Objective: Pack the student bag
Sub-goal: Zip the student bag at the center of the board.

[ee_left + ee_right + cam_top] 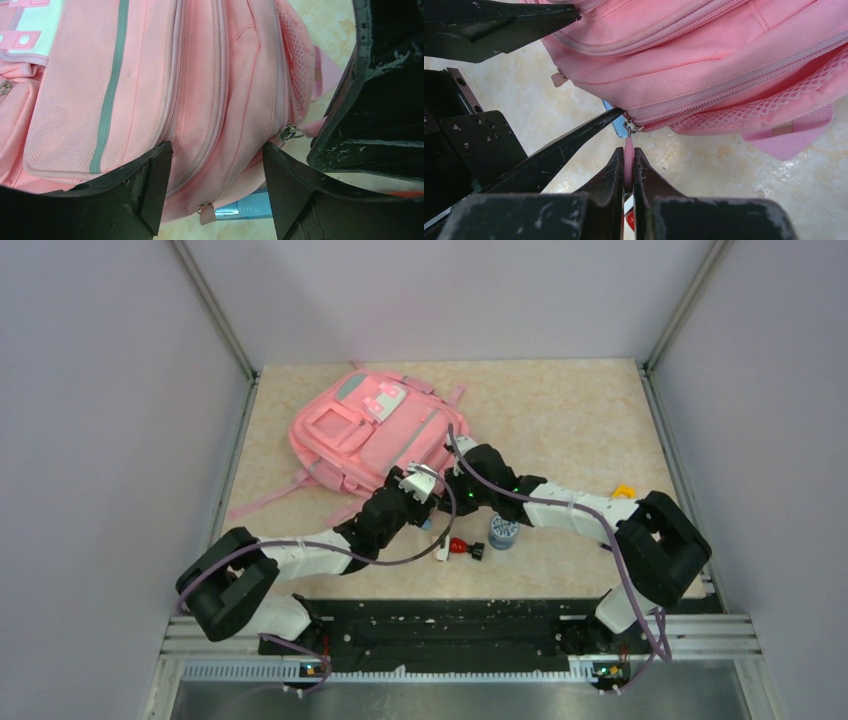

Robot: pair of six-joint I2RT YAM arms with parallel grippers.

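Nearest the bases, three small things lie loose on the table [580,430], right of centre: a red piece [460,545], a round jar [503,532] just beside it, and a yellow bit [624,491] further right, partly behind the right arm. All three lie apart from the bag. A fourth, blue thing [250,207] is half hidden under the bag's near edge, so I cannot tell what it is.

Both claws meet at that edge. The right gripper [628,162] is pinched tight on a pink zip pull [628,147]. The left gripper [215,150] is spread wide, one finger on either side of a zipped seam, and I cannot tell whether it touches the cloth. One left finger [574,142] crosses close beside the right claw.

One bag [370,430] lies flat, pockets up, on the far left half of the table. It is askew to the edges, its length seemingly running far left to near right. A strap [265,498] trails off its near-left corner.
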